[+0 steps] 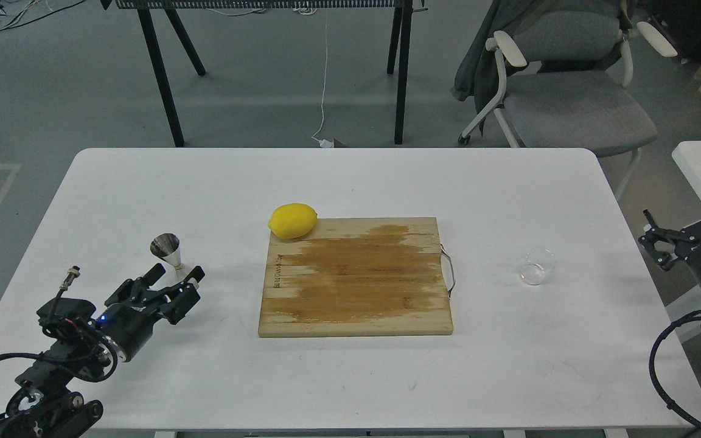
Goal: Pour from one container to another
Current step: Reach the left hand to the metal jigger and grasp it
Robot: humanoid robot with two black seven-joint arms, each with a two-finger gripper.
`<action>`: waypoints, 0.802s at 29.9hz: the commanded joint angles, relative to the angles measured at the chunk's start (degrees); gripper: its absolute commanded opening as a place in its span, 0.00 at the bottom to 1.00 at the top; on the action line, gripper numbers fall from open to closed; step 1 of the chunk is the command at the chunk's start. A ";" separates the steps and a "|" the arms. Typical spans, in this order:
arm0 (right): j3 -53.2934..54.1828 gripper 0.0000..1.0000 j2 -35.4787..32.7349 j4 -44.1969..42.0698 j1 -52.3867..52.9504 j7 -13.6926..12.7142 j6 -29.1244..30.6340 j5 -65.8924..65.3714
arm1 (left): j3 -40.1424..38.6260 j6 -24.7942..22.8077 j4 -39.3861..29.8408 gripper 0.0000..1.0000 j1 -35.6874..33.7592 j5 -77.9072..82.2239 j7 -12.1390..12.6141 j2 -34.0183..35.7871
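Observation:
The steel jigger [167,248] stands upright on the white table [350,182], left of the board. My left gripper [175,274] is open, its two fingers on either side of the jigger's lower cone, which they partly hide. Whether they touch it I cannot tell. The small clear glass cup [537,266] stands far right on the table, alone. My right gripper [685,216] hangs open beyond the table's right edge, well apart from the cup.
A wet-stained bamboo cutting board [356,277] with a wire handle lies mid-table. A lemon [292,220] rests at its far left corner. A grey chair [563,79] and black table legs stand behind.

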 commanded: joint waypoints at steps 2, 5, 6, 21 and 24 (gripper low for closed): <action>-0.01 1.00 -0.55 -0.06 -0.09 0.02 0.00 0.02 | 0.41 0.00 2.84 0.98 -1.38 0.10 0.00 -2.15; 0.08 1.00 -0.63 -0.06 -0.09 0.02 0.00 0.02 | 2.33 0.00 4.50 0.98 -3.14 -0.16 0.00 -2.77; 0.08 1.00 -0.72 -0.06 -0.09 0.02 0.00 0.02 | 2.95 0.00 5.38 0.98 -3.75 -0.33 0.00 -2.86; 0.08 1.00 -0.90 -0.06 -1.06 0.81 0.00 0.02 | 5.16 0.00 16.46 0.83 -10.08 -0.51 0.00 -7.43; 0.08 1.00 -0.99 -0.06 -1.06 0.81 0.00 0.02 | 5.24 0.00 18.22 0.74 -11.22 -0.51 0.00 -8.04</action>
